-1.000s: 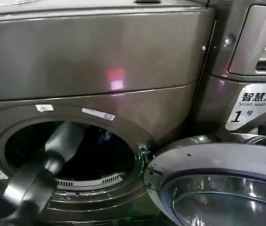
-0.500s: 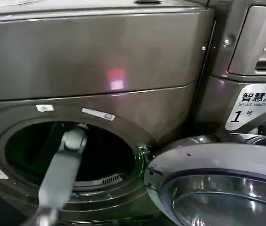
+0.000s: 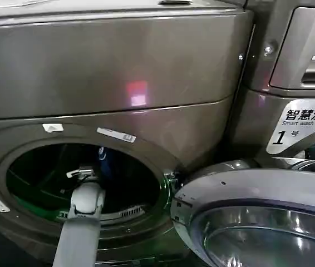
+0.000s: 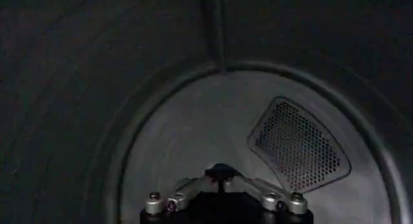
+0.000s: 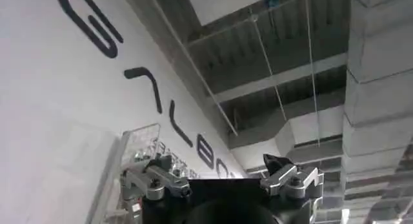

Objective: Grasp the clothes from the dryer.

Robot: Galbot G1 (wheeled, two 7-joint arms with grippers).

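The dryer is the large bronze-grey front-loader ahead, with its round porthole open. Its silver-rimmed glass door is swung out at the lower right. My left arm reaches up from below into the dark drum. In the left wrist view my left gripper is shut, fingertips together with nothing between them, and points at the drum's grey rear wall and its perforated vent. The clothes are out of view. My right gripper is open and points up at a ceiling, away from the dryer.
A second machine with a drawer panel stands at the right, above a white sticker with a "1". The open door takes up the room in front of the dryer's right side. A lettered white wall rises beside the right gripper.
My left arm has swung from a leftward slant to nearly upright in the porthole's middle, and the gripper has risen inside the drum.
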